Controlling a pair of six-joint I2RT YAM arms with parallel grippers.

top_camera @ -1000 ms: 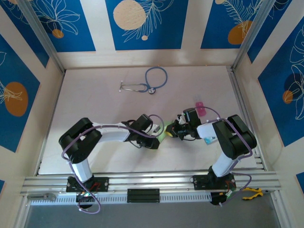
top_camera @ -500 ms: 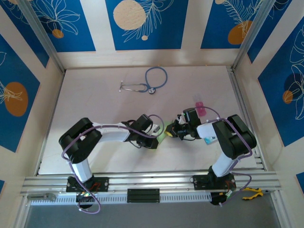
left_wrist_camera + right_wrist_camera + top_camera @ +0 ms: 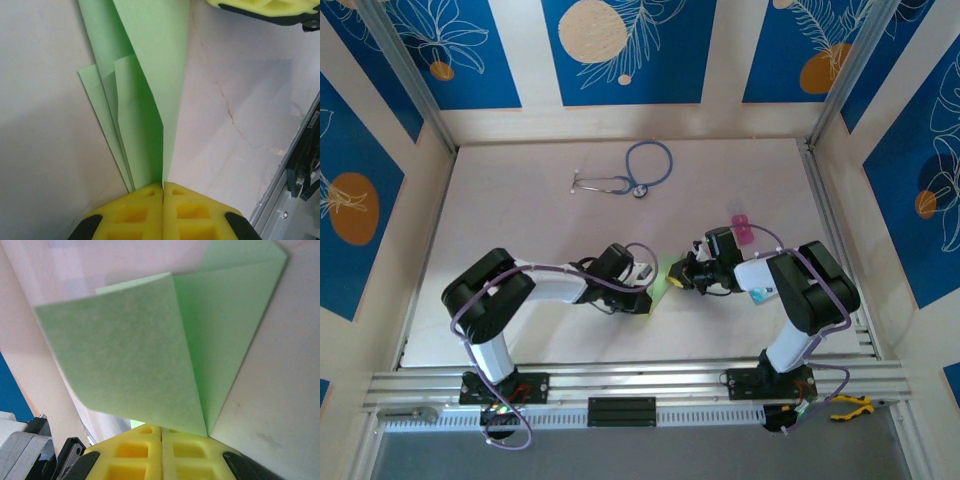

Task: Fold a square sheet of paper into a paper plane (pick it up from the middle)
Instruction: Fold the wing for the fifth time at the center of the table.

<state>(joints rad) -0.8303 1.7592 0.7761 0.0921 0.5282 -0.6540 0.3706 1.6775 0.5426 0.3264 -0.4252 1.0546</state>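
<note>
The pale green square sheet of paper [image 3: 666,273] is folded into overlapping layers and is held up between both grippers at the table's middle. My left gripper [image 3: 650,285] is shut on one end. In the left wrist view the yellow pads [image 3: 135,210] meet at the gripper [image 3: 163,186] with the paper's [image 3: 150,85] creased edge pinched between them. My right gripper [image 3: 678,278] is shut on the other end. In the right wrist view a folded flap of the paper [image 3: 130,350] rises from the closed gripper [image 3: 161,427]. The right gripper's pads [image 3: 260,7] show at the far end of the left wrist view.
A blue stethoscope [image 3: 628,172] lies toward the back of the table. A small pink block [image 3: 741,228] and a teal-and-white packet [image 3: 760,294] lie next to the right arm. A metal rail [image 3: 835,230] runs along the table's right edge.
The left gripper's jaws have closed onto the paper and the wrist has turned slightly, so more green paper shows between the grippers. The right arm has held still.
</note>
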